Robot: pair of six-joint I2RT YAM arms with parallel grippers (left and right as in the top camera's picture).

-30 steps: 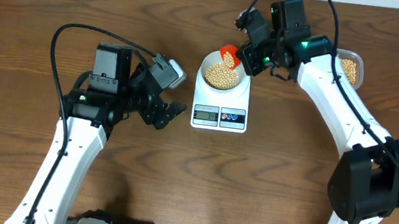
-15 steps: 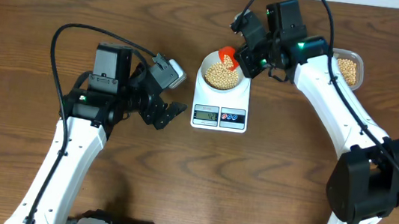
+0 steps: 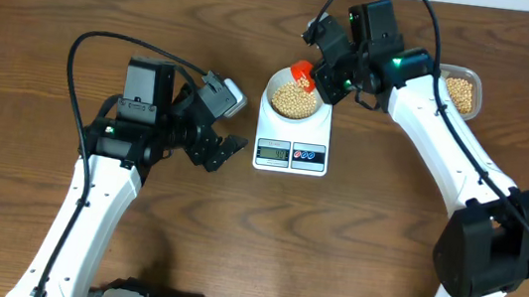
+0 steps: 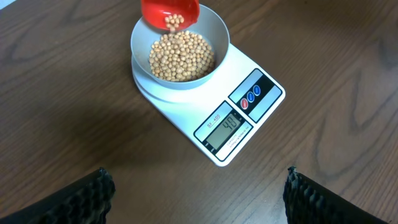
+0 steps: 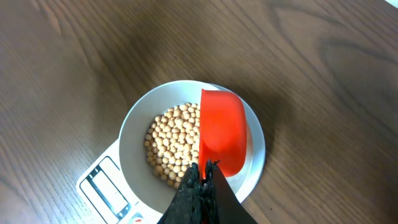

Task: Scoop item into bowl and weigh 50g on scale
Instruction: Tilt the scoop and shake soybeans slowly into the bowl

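Note:
The pale bowl [image 3: 274, 82] stands on the white scale [image 3: 293, 134], partly filled with tan beans [image 3: 291, 100]. My right gripper [image 3: 322, 81] is shut on the handle of a red scoop [image 3: 302, 71], which tilts over the bowl's far rim. The left wrist view shows a few beans inside the scoop [image 4: 169, 11], above the beans [image 4: 182, 55] in the bowl [image 4: 221, 38]. From the right wrist, the scoop [image 5: 222, 130] covers the right half of the bowl [image 5: 129, 134], just beyond the right gripper [image 5: 203, 167]. My left gripper [image 3: 227, 152] hangs open to the left of the scale [image 4: 186, 115], nothing between its fingers [image 4: 102, 186].
A clear tub [image 3: 476, 81] holding more beans [image 3: 462, 92] sits at the back right, behind the right arm. The scale's display [image 4: 225, 126] is lit and faces the front. Black cables arch over both arms.
The right gripper and scoop have barely moved over the bowl's rim. The left arm has stayed still.

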